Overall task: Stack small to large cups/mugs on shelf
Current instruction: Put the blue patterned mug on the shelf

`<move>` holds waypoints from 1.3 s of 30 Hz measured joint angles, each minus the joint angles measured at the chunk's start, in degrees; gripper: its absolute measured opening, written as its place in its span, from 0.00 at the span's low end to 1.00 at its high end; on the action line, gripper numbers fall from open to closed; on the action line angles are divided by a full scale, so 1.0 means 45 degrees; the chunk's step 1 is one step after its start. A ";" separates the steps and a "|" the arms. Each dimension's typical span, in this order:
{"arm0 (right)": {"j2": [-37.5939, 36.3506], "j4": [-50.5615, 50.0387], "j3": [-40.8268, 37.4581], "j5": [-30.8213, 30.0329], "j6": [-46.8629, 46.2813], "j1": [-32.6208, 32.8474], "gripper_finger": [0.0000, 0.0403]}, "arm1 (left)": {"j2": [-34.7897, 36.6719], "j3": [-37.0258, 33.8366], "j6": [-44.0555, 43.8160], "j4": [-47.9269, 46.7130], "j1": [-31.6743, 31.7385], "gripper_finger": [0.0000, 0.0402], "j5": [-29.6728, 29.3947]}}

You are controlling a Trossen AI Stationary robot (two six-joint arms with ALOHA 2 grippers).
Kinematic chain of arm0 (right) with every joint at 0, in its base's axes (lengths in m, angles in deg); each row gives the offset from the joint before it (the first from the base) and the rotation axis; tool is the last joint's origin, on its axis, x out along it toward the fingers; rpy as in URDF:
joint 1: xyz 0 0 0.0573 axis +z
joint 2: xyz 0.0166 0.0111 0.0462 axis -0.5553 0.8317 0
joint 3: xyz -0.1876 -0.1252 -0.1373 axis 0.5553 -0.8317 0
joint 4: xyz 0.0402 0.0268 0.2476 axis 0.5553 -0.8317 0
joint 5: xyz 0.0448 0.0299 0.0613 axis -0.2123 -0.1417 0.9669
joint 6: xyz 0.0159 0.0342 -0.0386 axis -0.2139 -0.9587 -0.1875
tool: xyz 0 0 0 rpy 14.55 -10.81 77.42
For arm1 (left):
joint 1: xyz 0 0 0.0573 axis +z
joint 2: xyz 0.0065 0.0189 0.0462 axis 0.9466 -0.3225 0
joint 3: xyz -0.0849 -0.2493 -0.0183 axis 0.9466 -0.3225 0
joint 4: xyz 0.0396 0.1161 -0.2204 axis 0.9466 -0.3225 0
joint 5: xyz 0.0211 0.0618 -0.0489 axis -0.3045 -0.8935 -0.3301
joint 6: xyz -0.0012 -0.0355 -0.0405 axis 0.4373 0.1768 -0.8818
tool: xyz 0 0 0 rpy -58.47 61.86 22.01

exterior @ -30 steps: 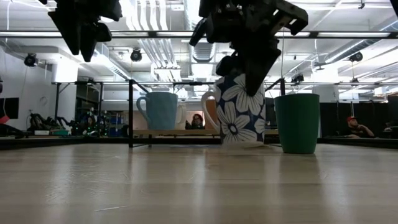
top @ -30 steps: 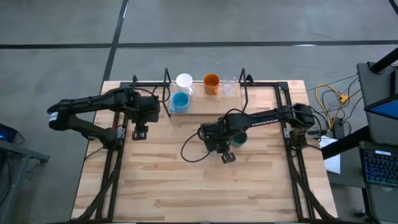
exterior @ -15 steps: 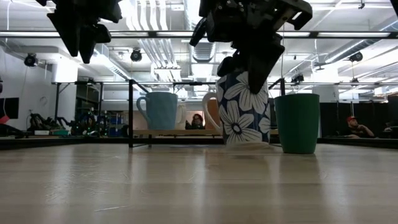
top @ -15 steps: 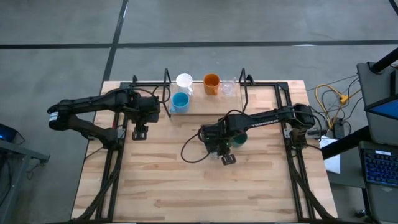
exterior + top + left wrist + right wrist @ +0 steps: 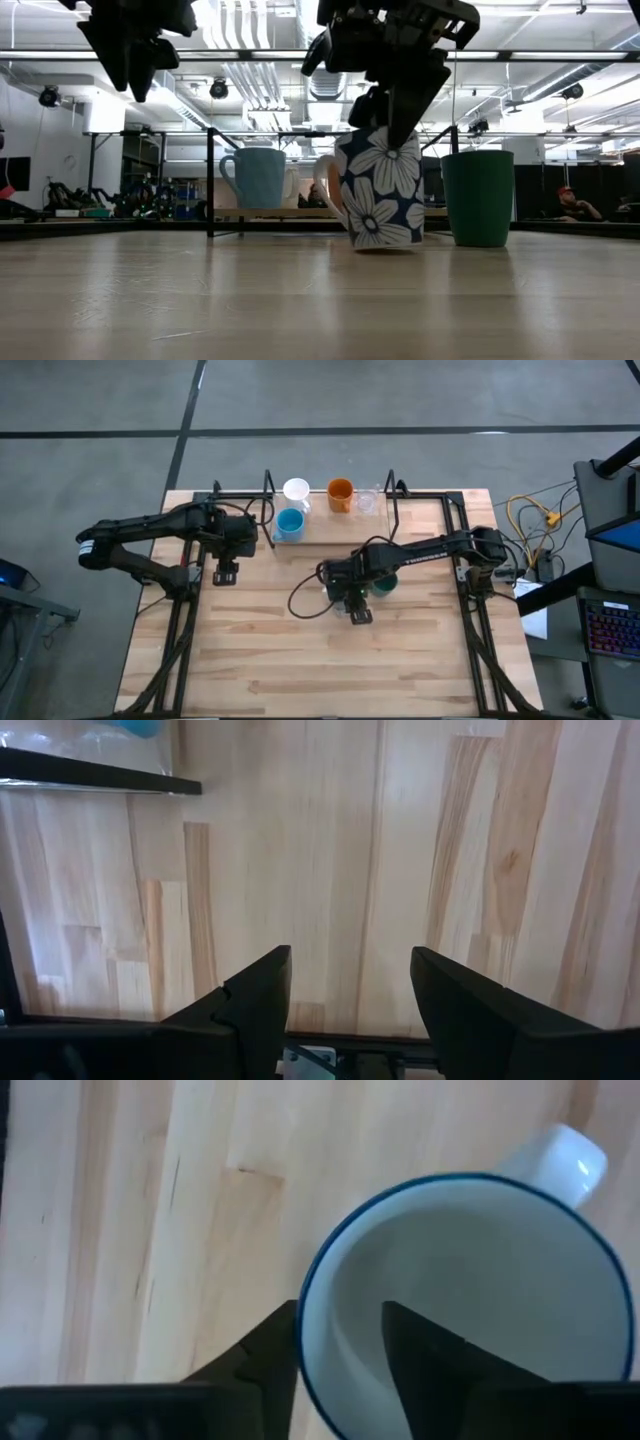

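Observation:
A white mug with a blue flower pattern (image 5: 380,190) is tilted near the table's middle, under my right gripper (image 5: 395,110), which is opening at its rim. A dark green cup (image 5: 383,583) stands upright on the table just right of it. A light blue cup (image 5: 290,525), a white cup (image 5: 296,490), an orange cup (image 5: 340,493) and a clear glass (image 5: 367,501) stand on the wooden shelf (image 5: 335,532) at the far edge. My left gripper (image 5: 225,571) hovers open and empty above the table, left of the shelf. My right gripper is letting go of the flowered mug's blue-edged rim (image 5: 303,1315), on the side away from the handle (image 5: 560,1158). One finger (image 5: 420,1355) is inside the mug and the other (image 5: 262,1355) outside. The fingers point down from above. The mug leans; I cannot tell whether its base touches the table.
Black metal rails (image 5: 185,620) run along the table's left and right sides. The shelf's upright posts (image 5: 391,482) stand at the far edge. A black cable (image 5: 300,600) loops above the table left of my right gripper. Bare tabletop (image 5: 330,670) lies toward the near edge.
My right gripper has hardly moved. The flowered mug has moved slightly away from the dark green cup and now leans more than before.

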 joint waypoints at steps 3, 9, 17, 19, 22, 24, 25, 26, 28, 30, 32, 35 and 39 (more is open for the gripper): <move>0.0000 0.0014 -0.0005 -0.0019 -0.0001 -0.0005 0.37 | 0.0000 0.0000 0.0005 0.0086 0.0005 0.48 0.0002; 0.0000 0.0019 -0.0005 -0.0006 0.0000 -0.0005 0.41 | 0.0000 -0.0004 0.0048 0.0146 0.0004 0.48 0.0007; 0.0000 -0.0053 0.0020 -0.0010 0.0007 -0.0005 0.41 | 0.0000 -0.0101 0.0094 0.0495 0.0000 0.48 0.0010; 0.0000 -0.0259 0.0235 -0.0077 0.0010 -0.0005 0.41 | 0.0000 -0.0320 0.0362 0.1029 0.0003 0.48 0.0023; -0.0032 -0.0860 0.0945 -0.0463 0.0259 -0.0005 0.41 | -0.0001 -0.0764 0.0669 0.1651 0.0005 0.48 0.0334; -0.0044 -0.1700 0.1677 -0.0817 0.0487 -0.0005 0.41 | -0.0056 -0.1138 0.0947 0.2237 0.0000 0.48 0.0678; -0.0044 -0.2185 0.2130 -0.1053 0.0542 -0.0005 0.41 | -0.0077 -0.1345 0.1073 0.2437 0.0000 0.48 0.0792; -0.0044 -0.2759 0.2629 -0.1272 0.0524 -0.0005 0.41 | -0.0096 -0.1552 0.1223 0.2506 0.0004 0.48 0.0821; -0.0055 -0.4025 0.3672 -0.1749 0.0146 -0.0015 0.41 | -0.0180 -0.1801 0.1287 0.2552 0.0005 0.48 0.0833; -0.0074 -0.5348 0.4660 -0.2186 -0.0320 -0.0019 0.41 | -0.0206 -0.2079 0.1287 0.2586 0.0034 0.48 0.0828; -0.0092 -0.6494 0.5360 -0.2385 -0.0887 -0.0014 0.41 | -0.0208 -0.2271 0.1286 0.2555 0.0034 0.48 0.0808; -0.0126 -0.7545 0.5743 -0.2594 -0.1689 -0.0009 0.41 | -0.0139 -0.2459 0.1274 0.2564 0.0034 0.48 0.0799; -0.0297 -0.7916 0.5021 -0.2803 -0.2150 0.0087 0.41 | 0.0019 -0.2463 0.1231 0.2589 0.0034 0.48 0.0799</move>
